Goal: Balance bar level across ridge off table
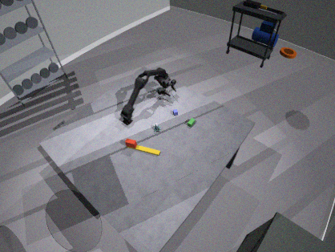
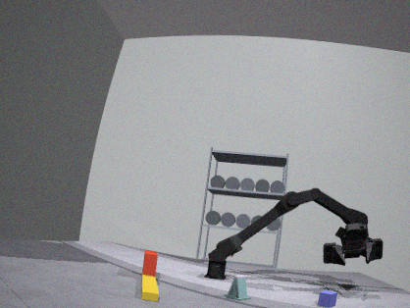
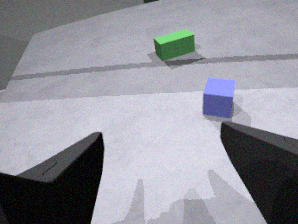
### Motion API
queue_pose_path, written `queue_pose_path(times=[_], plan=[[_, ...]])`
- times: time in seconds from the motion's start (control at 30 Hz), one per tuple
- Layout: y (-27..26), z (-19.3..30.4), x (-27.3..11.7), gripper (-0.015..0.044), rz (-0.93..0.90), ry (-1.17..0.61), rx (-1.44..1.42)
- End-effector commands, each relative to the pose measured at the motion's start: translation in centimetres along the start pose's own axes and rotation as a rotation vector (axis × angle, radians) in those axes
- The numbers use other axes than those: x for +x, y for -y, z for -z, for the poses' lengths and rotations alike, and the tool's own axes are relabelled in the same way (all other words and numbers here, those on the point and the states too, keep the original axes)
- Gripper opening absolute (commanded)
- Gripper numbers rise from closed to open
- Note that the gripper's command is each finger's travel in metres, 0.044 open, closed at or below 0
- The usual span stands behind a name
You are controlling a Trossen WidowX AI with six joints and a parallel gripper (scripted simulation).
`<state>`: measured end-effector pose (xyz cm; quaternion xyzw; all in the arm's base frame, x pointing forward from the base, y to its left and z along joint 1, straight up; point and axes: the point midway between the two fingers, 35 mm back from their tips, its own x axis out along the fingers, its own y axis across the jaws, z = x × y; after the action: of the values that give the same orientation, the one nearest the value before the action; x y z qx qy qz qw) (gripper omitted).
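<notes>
- Done so far: nothing of the balancing, as far as the views show.
- In the top view, at the left, the red block (image 1: 131,143) (image 2: 150,263) is at one end of the yellow bar (image 1: 148,150) (image 2: 150,288). Whether it sits on the bar or only against it, I cannot tell.
- The bar lies on the table (image 1: 168,172) (image 2: 98,284) (image 3: 150,107), beside the ridge and not across it.
- Next comes the ridge (image 1: 156,128) (image 2: 238,288), upright with nothing on it.
- Further right are the blue cube (image 1: 175,112) (image 2: 328,298) (image 3: 219,99) and the green block (image 1: 191,122) (image 3: 175,46), both apart from bar and ridge.
- Left to do, in my judgement, is all of it: reach the bar, grip it, lift it, lay it level over the ridge, let go.
- In the exterior view the bar is far to the left of the end effector (image 1: 168,89) (image 2: 354,261) (image 3: 163,135) and lower, with the ridge between them across the picture.
- The end effector hangs above the table, fingers apart, with nothing between them.
- The wrist view shows the cube and green block ahead, but no bar.
</notes>
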<state>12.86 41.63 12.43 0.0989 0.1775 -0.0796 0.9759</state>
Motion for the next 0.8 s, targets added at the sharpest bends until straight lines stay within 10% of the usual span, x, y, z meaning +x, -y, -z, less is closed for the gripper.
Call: queue_pose_path(times=[0.0, 0.77], plan=[[0.5, -0.6, 1.1, 0.0315, 0.039, -0.025, -0.04], [6.6, -6.4, 11.5, 0.0315, 0.353, -0.208, -0.279]])
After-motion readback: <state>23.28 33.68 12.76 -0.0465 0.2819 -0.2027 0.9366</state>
